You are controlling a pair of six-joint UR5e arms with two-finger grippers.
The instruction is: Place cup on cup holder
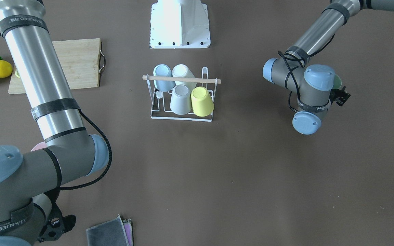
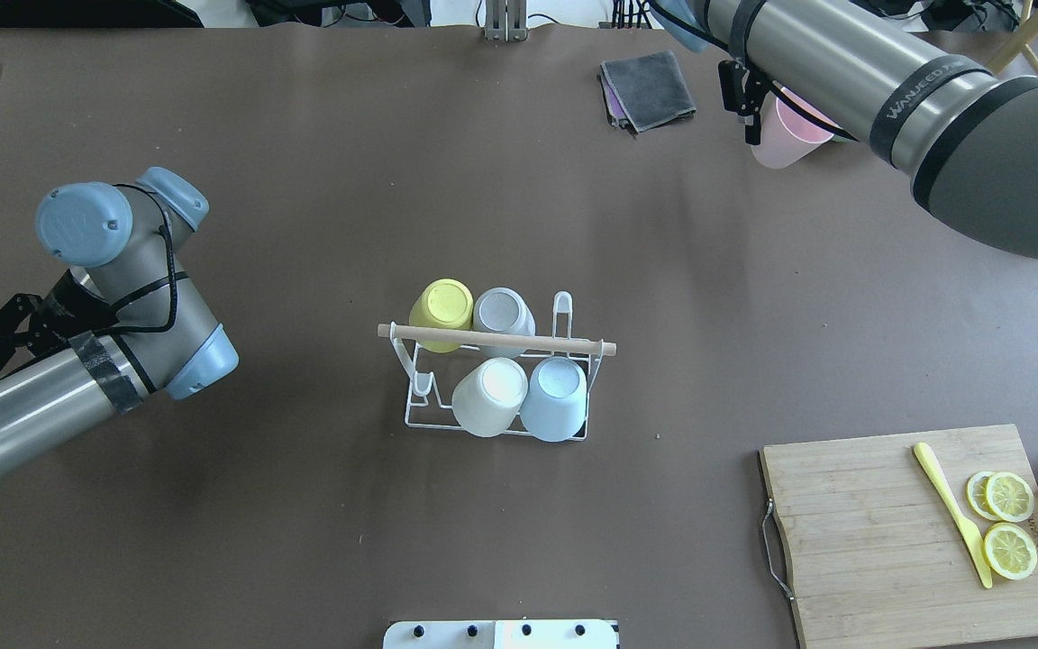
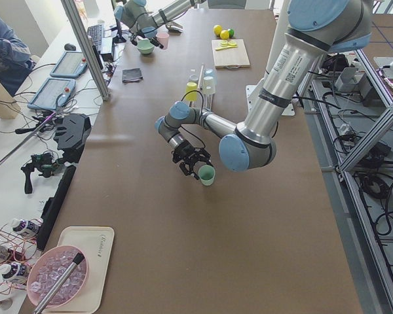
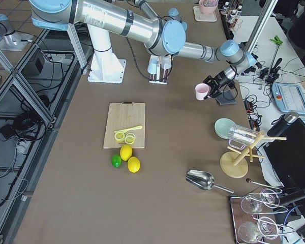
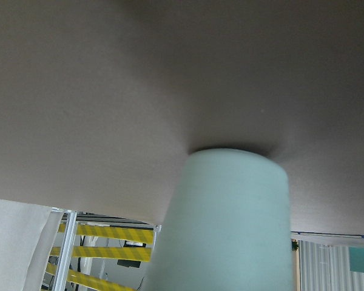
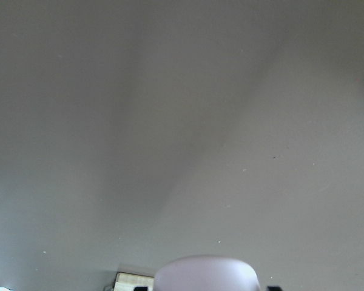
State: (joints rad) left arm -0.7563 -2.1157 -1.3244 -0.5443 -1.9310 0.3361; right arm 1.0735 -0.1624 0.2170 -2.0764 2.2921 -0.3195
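The cup holder (image 2: 587,345) is set at the middle of the table (image 2: 303,541), its long axis across the robot, with four upturned cups (image 2: 488,397) on it. A place at its left end in the near row and one at its right end in the far row are judged free. The left pincer (image 2: 1,341) is well apart to the left, at a mint-green cup (image 5: 230,218) standing on the table. The right pincer (image 2: 753,126) is far off to the right, at a pink cup (image 2: 785,144). The left pincer is open; the right pincer is clamped on the pink cup. Neither arm is judged clearly nearer.
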